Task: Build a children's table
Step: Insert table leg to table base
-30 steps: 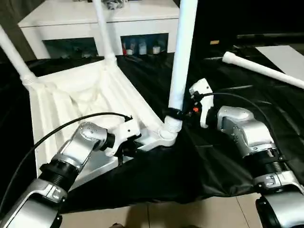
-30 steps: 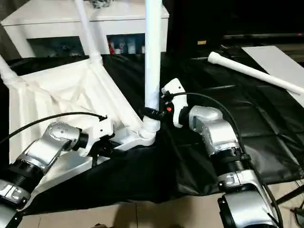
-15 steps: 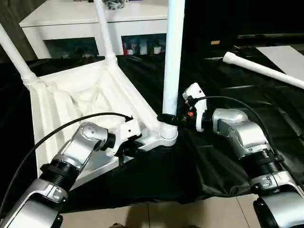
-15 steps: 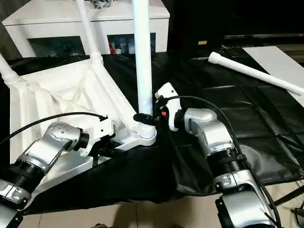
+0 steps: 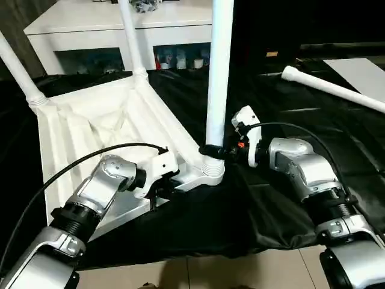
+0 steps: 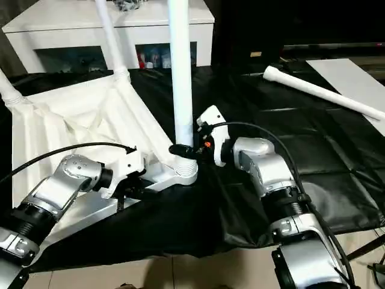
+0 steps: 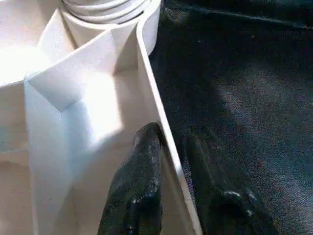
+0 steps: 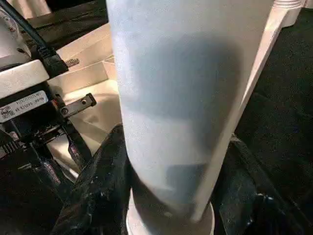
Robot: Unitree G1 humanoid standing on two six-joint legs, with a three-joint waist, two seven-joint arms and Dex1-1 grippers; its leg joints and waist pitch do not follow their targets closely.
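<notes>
White plastic dominates the scene: the children's table point(image 5: 114, 129) lies upside down on a black sheet point(image 5: 283, 120), its ribbed underside facing up. Three legs stand in its corners: one at the far left corner point(image 5: 18, 69), one at the far corner nearest the cabinet point(image 5: 132, 42), and one at the near corner point(image 5: 218, 72), not yet screwed tight, rising straight up out of its round socket point(image 5: 212, 170). A fourth leg point(image 5: 337, 89) lies loose on the sheet, well apart to the right.

The left claw point(image 5: 163, 182) pinches the near side wall of the tabletop close to that socket; in the left wrist view one black finger point(image 7: 139, 181) sits inside the rim and the other outside it, with the thin white wall between them.

The right claw point(image 5: 212, 150) grips the near leg just above the socket. In the right wrist view its fingers point(image 8: 98, 196) press against both sides of the white tube.

Behind the table stands a white cabinet point(image 5: 126, 24) with glass doors, small bottles showing inside. A black cable point(image 5: 90, 158) arcs over the left forearm, and a pale flat panel point(image 5: 361, 72) lies at the far right on the sheet.
</notes>
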